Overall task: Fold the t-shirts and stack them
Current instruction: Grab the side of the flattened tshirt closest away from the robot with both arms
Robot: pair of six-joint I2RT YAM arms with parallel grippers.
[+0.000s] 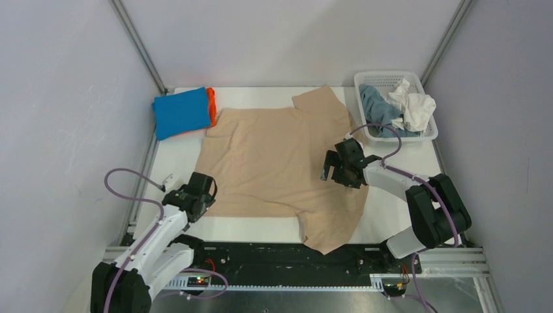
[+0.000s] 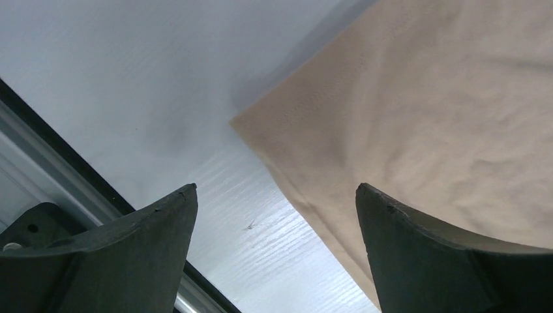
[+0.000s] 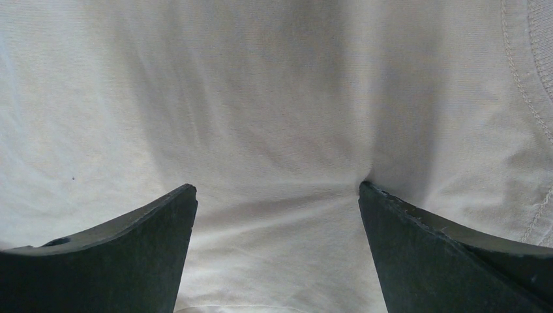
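Note:
The beige t-shirt point(image 1: 274, 163) lies spread flat across the middle of the table. A folded bright blue t-shirt point(image 1: 180, 112) lies on a folded orange one point(image 1: 211, 105) at the back left. The white t-shirt point(image 1: 414, 107) and the grey-blue t-shirt point(image 1: 377, 105) lie crumpled in the basket. My left gripper point(image 1: 197, 199) is open at the shirt's near left corner; the beige hem point(image 2: 365, 130) lies between its fingers. My right gripper point(image 1: 336, 171) is open and pressed down on the beige cloth point(image 3: 274, 130) on the shirt's right side, its fingertips point(image 3: 378, 195) denting the fabric.
A white mesh basket point(image 1: 365, 81) stands at the back right corner. Metal frame posts rise at both back corners. The table's black front rail point(image 1: 280, 257) runs between the arm bases. One beige sleeve point(image 1: 329, 228) hangs near the front edge.

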